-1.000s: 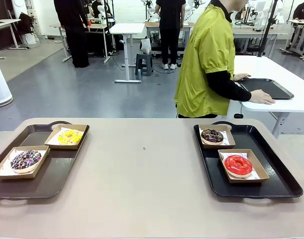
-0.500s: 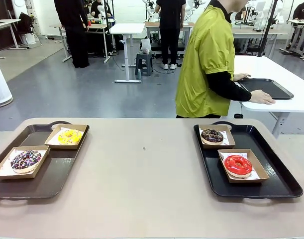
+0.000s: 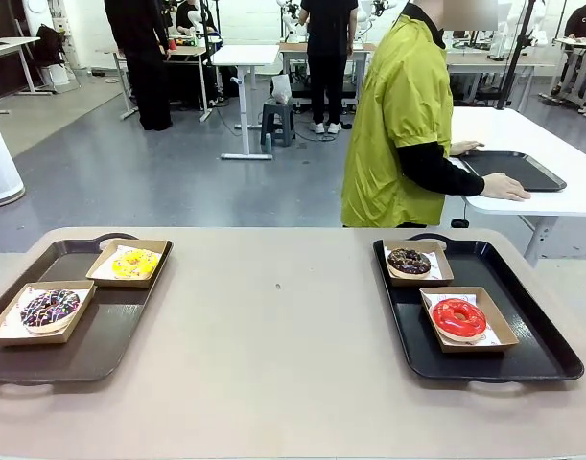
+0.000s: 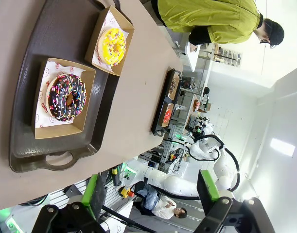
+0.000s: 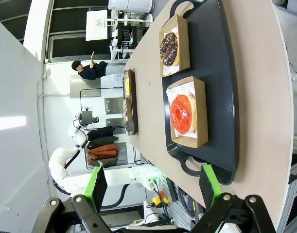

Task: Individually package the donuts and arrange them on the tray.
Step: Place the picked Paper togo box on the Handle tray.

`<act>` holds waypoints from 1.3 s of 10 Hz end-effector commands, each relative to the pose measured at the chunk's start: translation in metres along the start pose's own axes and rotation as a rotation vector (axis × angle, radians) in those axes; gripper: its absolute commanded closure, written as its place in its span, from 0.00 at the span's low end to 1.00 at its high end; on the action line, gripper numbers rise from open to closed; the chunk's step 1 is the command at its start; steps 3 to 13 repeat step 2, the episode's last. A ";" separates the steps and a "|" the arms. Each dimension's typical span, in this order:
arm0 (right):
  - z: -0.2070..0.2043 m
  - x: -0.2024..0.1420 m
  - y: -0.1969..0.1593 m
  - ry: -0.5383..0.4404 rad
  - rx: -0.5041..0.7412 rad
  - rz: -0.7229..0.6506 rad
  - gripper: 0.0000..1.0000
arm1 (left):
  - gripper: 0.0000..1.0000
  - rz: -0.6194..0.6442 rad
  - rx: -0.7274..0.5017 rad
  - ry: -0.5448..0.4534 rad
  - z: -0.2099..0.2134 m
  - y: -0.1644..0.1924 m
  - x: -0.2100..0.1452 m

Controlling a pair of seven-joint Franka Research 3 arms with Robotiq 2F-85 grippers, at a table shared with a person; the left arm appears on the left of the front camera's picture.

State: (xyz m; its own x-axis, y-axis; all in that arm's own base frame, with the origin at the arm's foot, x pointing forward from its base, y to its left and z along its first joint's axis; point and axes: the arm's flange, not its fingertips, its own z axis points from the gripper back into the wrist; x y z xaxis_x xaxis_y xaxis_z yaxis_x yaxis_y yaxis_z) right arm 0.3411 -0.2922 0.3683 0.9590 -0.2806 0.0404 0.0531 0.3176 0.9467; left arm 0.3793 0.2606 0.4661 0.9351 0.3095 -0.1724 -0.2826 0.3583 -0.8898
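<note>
Four donuts lie in open paper-lined cardboard boxes. The yellow donut (image 3: 135, 263) (image 4: 113, 46) and the chocolate donut with purple-white sprinkles (image 3: 50, 309) (image 4: 65, 97) rest on the brown tray (image 3: 101, 350) (image 4: 22, 145) at the left. The dark chocolate donut (image 3: 409, 260) (image 5: 168, 47) and the red glazed donut (image 3: 458, 317) (image 5: 183, 112) rest on the black tray (image 3: 532, 335) (image 5: 221, 97) at the right. My left gripper (image 4: 152, 191) hangs open above and off the brown tray, holding nothing. My right gripper (image 5: 153, 187) hangs open off the black tray's near end, also holding nothing.
A person in a yellow-green top (image 3: 403, 125) stands at the table's far side, turned away, both hands at a black tray (image 3: 515, 169) on a white side table. The tan tabletop (image 3: 273, 326) lies bare between the two trays.
The person has shifted slightly to the right. Nothing on the table has moved.
</note>
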 end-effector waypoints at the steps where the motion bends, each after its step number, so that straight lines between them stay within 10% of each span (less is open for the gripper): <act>1: 0.001 -0.001 0.000 0.000 -0.001 -0.019 0.00 | 0.00 -0.005 -0.004 -0.002 0.001 -0.002 -0.003; 13: 0.001 -0.001 0.000 0.000 -0.001 -0.019 0.00 | 0.00 -0.005 -0.004 -0.002 0.001 -0.002 -0.003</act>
